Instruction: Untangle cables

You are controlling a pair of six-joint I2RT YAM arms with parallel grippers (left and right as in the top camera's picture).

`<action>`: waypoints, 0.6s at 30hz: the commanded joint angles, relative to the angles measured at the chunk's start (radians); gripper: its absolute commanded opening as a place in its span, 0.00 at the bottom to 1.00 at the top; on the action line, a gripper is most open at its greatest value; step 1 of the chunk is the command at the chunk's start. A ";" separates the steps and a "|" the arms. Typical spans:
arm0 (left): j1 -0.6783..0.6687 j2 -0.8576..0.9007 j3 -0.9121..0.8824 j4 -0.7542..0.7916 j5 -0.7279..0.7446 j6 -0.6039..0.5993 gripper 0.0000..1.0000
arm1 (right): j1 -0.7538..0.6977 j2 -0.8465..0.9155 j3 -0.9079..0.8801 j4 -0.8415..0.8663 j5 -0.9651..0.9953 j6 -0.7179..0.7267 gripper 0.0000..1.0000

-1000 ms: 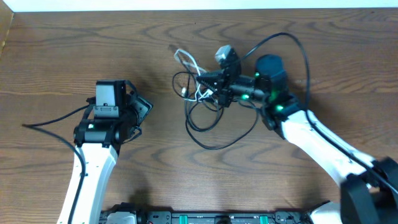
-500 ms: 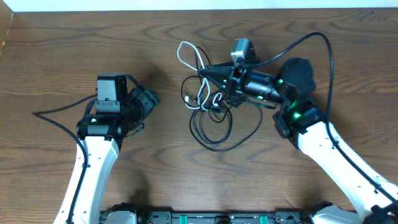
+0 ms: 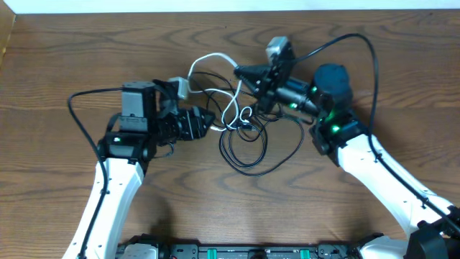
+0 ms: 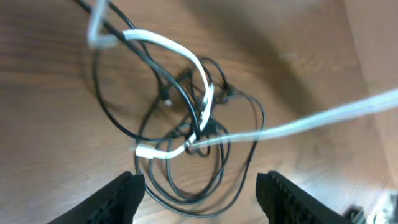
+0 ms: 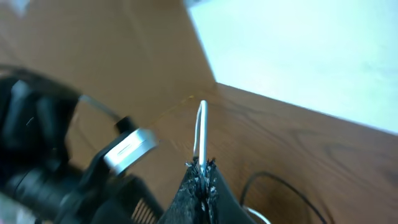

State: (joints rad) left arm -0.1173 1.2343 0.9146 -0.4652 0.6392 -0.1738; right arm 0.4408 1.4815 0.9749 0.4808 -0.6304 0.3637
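The risk at this table (image 3: 65, 50) is a knot pulled tighter. Your right gripper (image 3: 241, 73) is pinched hard on the white cord (image 3: 210, 57), and that cord runs down through the black cords (image 3: 244, 155) where they cross mid-table. If you haul it away while the crossing is unsupported, the whole bundle will probably drag along with it, or the black loops will cinch around it rather than let it slide free. The pinch looks thin in the right wrist view, with the fingers of the right gripper (image 5: 202, 177) meeting on a single white strand (image 5: 201, 134), so a sharp tug could also strip the cord out of the grip. The white plug (image 3: 180, 88) lies right beside your left arm and may snag there. The left gripper (image 3: 208, 124) sits just beside the heap of cables (image 3: 241, 133). Its jaws stand wide apart and hold nothing, and no contact with a strand shows. From the left wrist camera, the left gripper (image 4: 202, 190) frames the tangle (image 4: 186, 146) between its two fingers, with white and black strands crossing in its path. Close there carelessly and you are likely to clamp several cords at once, locking the snarl. The cables rest on the wood between the two arms, nearer the right one.
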 commanded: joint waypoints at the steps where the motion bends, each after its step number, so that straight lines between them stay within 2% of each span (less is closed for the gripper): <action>1: -0.038 0.000 -0.023 0.012 0.027 0.077 0.64 | -0.050 -0.002 0.007 -0.006 0.022 0.111 0.01; 6: -0.138 0.000 -0.023 0.080 0.000 0.103 0.64 | -0.082 -0.002 0.007 -0.010 -0.016 0.168 0.01; 12: -0.293 0.006 -0.023 0.117 -0.340 0.103 0.64 | -0.093 -0.002 0.007 -0.029 -0.061 0.183 0.01; 18: -0.366 0.043 -0.023 0.165 -0.548 0.103 0.64 | -0.106 -0.002 0.007 -0.029 -0.085 0.186 0.01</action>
State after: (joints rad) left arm -0.4660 1.2522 0.9016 -0.3050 0.2783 -0.0864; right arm 0.3500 1.4815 0.9752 0.4511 -0.6846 0.5339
